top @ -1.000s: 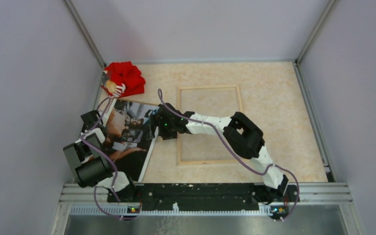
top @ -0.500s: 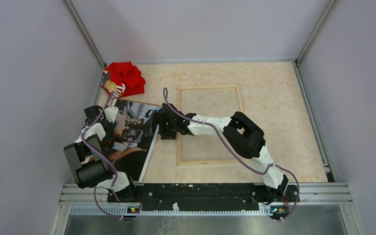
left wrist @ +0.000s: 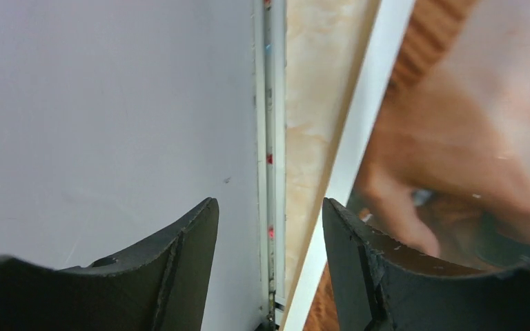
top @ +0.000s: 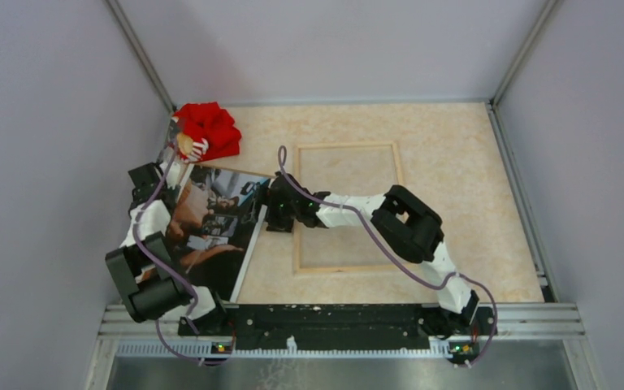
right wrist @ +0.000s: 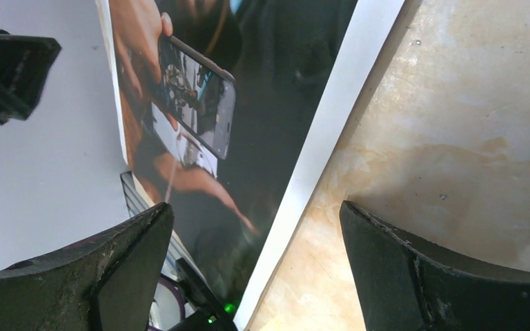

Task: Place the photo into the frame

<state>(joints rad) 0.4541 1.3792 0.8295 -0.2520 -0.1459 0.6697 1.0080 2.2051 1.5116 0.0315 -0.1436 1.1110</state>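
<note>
The photo [top: 215, 223], a dark glossy print with a white border, lies on the left of the table, its left side near the wall. The frame [top: 348, 146] lies flat to its right, light wood side up. My left gripper [top: 146, 180] is open at the photo's far left edge. In the left wrist view this gripper [left wrist: 268, 203] straddles the white border [left wrist: 359, 138], with the wall behind its left finger. My right gripper [top: 271, 205] is open at the photo's right edge. In the right wrist view it [right wrist: 257, 207] spans the photo [right wrist: 276, 83] and bare table, gripping nothing.
A red cloth bundle [top: 209, 128] sits in the back left corner, just beyond the photo. Grey walls [top: 49, 162] close in the left, back and right sides. A metal rail [top: 333, 313] runs along the near edge by the arm bases.
My left gripper rose a little and shifted toward the back, at the photo's far left edge by the wall. The right gripper shifted slightly right. The photo and the frame stayed put.
</note>
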